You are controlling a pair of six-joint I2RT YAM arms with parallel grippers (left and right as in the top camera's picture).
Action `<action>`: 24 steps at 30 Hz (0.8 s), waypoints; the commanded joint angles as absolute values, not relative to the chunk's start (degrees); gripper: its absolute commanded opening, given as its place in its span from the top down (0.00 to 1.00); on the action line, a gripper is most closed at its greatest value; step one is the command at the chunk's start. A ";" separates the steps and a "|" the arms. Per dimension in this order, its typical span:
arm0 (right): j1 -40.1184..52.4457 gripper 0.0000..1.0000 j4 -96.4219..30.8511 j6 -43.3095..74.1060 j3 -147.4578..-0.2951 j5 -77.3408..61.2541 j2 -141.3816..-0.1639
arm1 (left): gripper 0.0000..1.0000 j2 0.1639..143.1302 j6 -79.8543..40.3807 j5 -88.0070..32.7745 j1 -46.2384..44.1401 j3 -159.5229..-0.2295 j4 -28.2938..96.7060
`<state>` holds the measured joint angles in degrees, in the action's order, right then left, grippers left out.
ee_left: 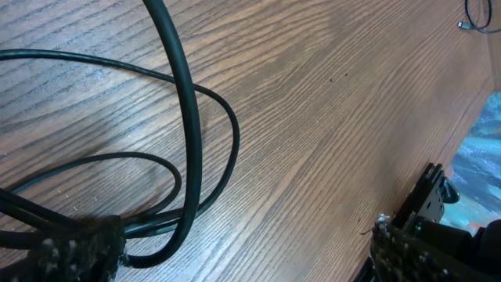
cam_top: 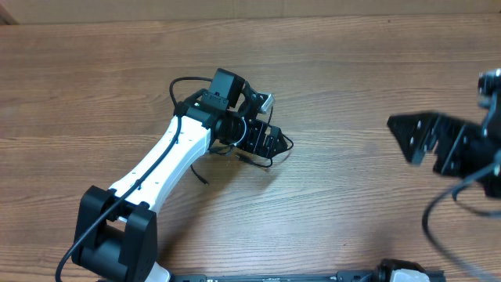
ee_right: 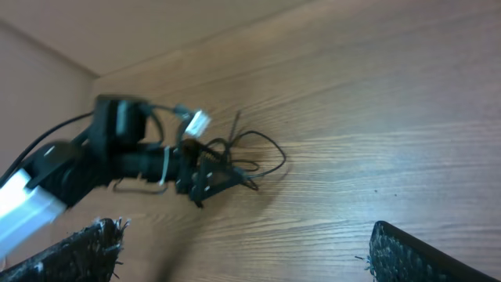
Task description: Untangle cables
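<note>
Two arms share one table [cam_top: 352,70]. Left gripper [cam_top: 270,141], jaws spread wide and gripping nothing, sits low over the cables [ee_left: 235,133], a tangle of black loops near the surface's middle, strands just beside one finger [ee_left: 78,247]. Right gripper [cam_top: 403,141], equally wide and empty, hangs near the right edge.

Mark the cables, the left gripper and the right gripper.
cables [ee_left: 236,141], left wrist view, on the right bend of the thin loop.
left gripper [cam_top: 272,143], overhead view, midway between its fingertips, at the tangle.
right gripper [cam_top: 402,139], overhead view, midway between its open fingertips.
</note>
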<state>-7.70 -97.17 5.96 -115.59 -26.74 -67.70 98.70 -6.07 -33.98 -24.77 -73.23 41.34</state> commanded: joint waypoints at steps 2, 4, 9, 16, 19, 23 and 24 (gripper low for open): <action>-4.95 0.00 -97.06 5.52 -115.46 -24.93 -62.85 | 0.00 99.33 -6.44 -33.87 -25.15 -73.97 41.32; -4.71 0.00 -97.06 5.52 -115.46 -24.45 -60.95 | 0.01 99.33 -6.44 -33.87 -25.15 -73.97 41.32; -4.71 0.00 -97.06 5.52 -115.46 -24.43 -56.71 | 0.00 99.33 -6.44 -33.87 -25.15 -73.97 41.32; -4.71 0.00 -97.06 5.52 -115.46 -20.05 -53.89 | 0.00 99.33 -6.44 -33.87 -25.15 -73.97 41.32; -4.71 0.00 -97.06 5.50 -114.17 -18.92 -53.49 | 0.00 99.33 -6.46 -33.87 -25.15 -73.97 41.32; -4.71 0.00 -97.01 3.27 -105.62 -18.46 -52.77 | 0.00 99.33 -6.44 -33.87 -25.15 -73.97 41.32; -4.71 0.00 -96.55 2.85 -102.37 -18.46 -52.60 | 0.00 99.33 -6.44 -33.87 -25.15 -73.97 41.32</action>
<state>-5.10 -97.06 5.15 -109.75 -20.05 -52.73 98.70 -6.07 -33.98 -24.77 -73.23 41.36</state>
